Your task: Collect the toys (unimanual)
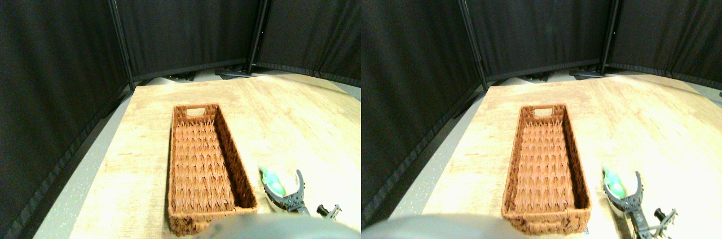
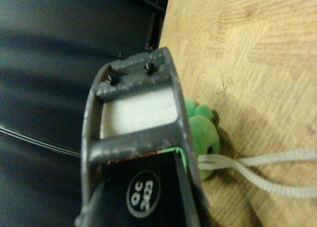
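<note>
Your table (image 1: 293,109) carries the basket (image 1: 225,137), lying lengthwise and empty. Just right of its near end, the gripper (image 1: 280,185) stands with jaws spread around the green toy (image 1: 274,181); whether a pad touches it, you probably can't tell. Its cord (image 2: 262,170) trails across the wood.

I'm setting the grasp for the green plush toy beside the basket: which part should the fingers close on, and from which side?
Probably the soft round body of the green plush toy, not its white cord loop, which lies slack on the tabletop and would likely slip. Come from above, on the side away from the wicker basket: the toy lies low just right of it, where the right gripper is.
</note>
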